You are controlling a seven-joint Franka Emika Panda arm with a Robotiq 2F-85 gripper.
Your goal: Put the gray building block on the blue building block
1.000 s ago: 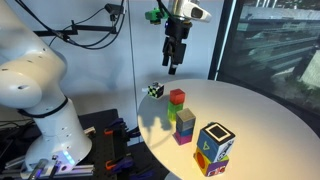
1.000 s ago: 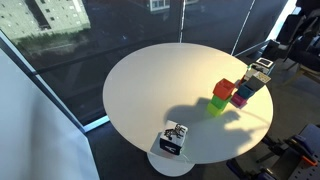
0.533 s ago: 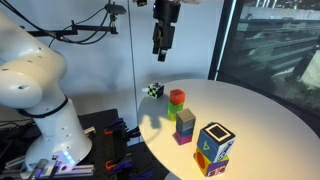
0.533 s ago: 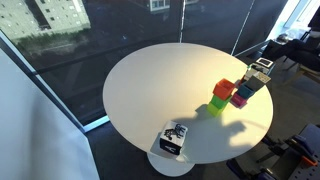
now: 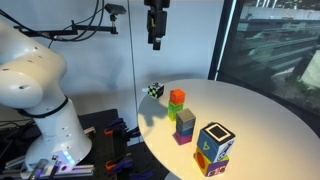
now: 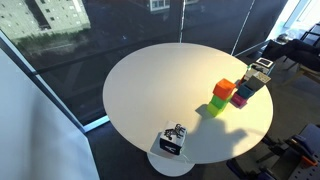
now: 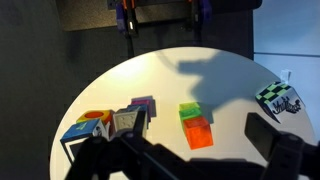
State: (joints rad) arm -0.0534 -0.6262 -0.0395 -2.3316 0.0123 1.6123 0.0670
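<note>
Gray building block [image 5: 186, 117] looks light, rigid, probably slick; pinch 2 opposite flat faces. Gripper [image 5: 156, 40] high above table, holding nothing; jaws fully open.

Round white table [image 6: 150, 90], scattered blocks [image 6: 222, 97]

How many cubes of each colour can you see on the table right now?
Orange-red cube: 1
Green cube: 2
Gray building block: 1
Magenta cube: 1
Black-and-white checkered cube: 1
Large multicoloured patterned cube: 2
Teal cube: 1
Total: 9
</note>
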